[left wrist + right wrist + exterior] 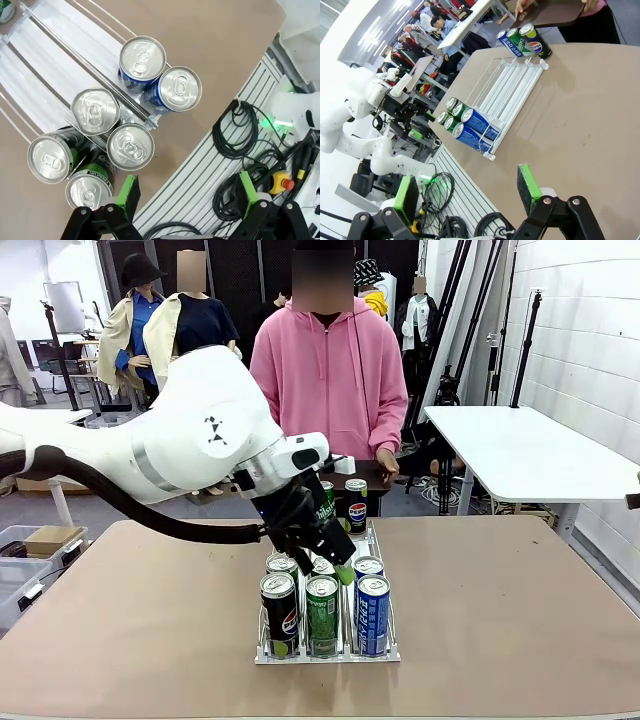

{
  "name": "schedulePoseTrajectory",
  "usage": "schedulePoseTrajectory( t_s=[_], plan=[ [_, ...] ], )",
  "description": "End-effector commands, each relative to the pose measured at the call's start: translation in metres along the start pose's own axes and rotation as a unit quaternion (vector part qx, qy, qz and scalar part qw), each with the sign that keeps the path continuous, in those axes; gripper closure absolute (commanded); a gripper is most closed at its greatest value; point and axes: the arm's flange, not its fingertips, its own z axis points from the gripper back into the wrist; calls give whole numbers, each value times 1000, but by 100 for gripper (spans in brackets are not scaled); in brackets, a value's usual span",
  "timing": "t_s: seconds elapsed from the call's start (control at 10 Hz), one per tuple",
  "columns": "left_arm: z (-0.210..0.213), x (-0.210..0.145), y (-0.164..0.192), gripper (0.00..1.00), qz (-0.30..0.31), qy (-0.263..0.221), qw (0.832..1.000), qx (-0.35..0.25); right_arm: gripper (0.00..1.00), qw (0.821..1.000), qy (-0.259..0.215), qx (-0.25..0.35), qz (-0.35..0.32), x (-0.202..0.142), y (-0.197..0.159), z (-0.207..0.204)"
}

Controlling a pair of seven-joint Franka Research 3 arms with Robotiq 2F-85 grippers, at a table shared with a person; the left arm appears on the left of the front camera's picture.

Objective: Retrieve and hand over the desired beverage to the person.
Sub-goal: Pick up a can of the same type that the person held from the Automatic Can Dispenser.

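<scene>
Six cans (322, 610) stand upright, long axes vertical and tops up, at the near end of the clear rack (330, 653), midway along your tabletop's (520, 620) near edge. Three other cans (522, 42) stand at its far end, before the person (330, 370). You'll see the left gripper (338, 565) spread above the near group and the right gripper (467, 195) also spread.

The left arm (150, 450) reaches in over the middle of the tabletop (520, 620), wrist bent down, the left gripper (325, 562) pointing downward with its jaws spread wide. The right gripper (467, 192), its jaws also wide apart, hovers by the tabletop's near edge.
</scene>
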Motion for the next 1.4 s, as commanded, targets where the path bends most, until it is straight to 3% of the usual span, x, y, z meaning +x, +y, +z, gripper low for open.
schedulePoseTrajectory(
  t_s=[0.0, 0.3, 0.4, 1.3],
  plan=[
    [-8, 10, -7, 0, -15, 13, 999, 40, 0, 1000, -4, 6, 3, 0, 0, 1],
    [-18, 18, -8, 0, -21, 17, 997, 72, 0, 1000, -4, 6, 3, 0, 0, 1],
    [-11, 6, -3, 0, -29, 17, 998, 44, 0, 1000, -4, 6, 3, 0, 0, 1],
    [-15, 8, -1, 0, -28, 18, 998, 53, 0, 1000, -4, 6, 3, 0, 0, 1]
  ],
)
